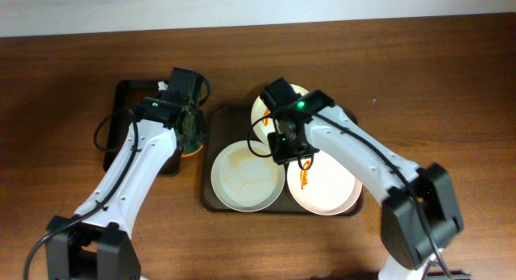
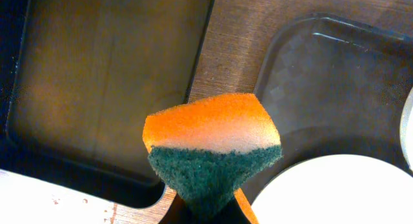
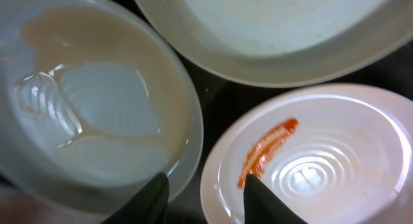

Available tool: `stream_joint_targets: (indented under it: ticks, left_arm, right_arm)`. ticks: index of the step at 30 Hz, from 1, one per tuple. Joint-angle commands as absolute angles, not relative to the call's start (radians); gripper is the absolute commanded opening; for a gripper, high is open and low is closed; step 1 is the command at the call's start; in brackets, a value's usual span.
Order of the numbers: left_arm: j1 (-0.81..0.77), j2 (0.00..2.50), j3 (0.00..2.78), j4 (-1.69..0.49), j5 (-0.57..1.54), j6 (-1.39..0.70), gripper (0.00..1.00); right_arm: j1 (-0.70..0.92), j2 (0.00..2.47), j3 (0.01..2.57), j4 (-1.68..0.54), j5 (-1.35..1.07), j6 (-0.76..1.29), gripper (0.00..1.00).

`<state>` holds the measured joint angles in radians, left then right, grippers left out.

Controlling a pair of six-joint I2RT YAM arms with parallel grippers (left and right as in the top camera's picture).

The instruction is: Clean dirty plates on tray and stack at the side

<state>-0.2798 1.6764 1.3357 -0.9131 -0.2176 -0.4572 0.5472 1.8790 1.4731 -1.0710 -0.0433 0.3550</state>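
— Start with the left gripper [image 1: 192, 136].
— Clamped on a sponge [image 2: 213, 143], orange foam above, green scouring side below. Hanging over the strip of wooden table [image 2: 226, 37] between the black tray [image 2: 103, 75] and the brown tray [image 2: 322, 75].
— And the right gripper [image 3: 205, 197]?
— Parted, with nothing between the fingers. Poised low over the brown tray, above the narrow gap between the two front plates.
— Where to find the plates?
— All three on the brown tray. Far plate [image 3: 277, 30] at the back, partly hidden under the right arm. Front-left plate [image 1: 247, 177] filmed with a pale brownish wash. Front-right plate [image 1: 326, 187] marked by an orange smear [image 3: 268, 152].
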Motion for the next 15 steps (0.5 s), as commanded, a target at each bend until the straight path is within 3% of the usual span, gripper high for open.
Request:
stream_joint_targets:
  ticks: [1, 15]
  left_arm:
    - [-0.276, 1.672, 1.326, -0.898, -0.232, -0.456, 0.00]
    - [-0.276, 1.672, 1.326, -0.887, -0.233, -0.456, 0.00]
  right_arm:
    - [0.556, 1.942, 1.463, -1.049, -0.053, 0.348, 0.39]
    - [0.556, 2.051, 1.450, -0.971, -0.087, 0.304, 0.34]
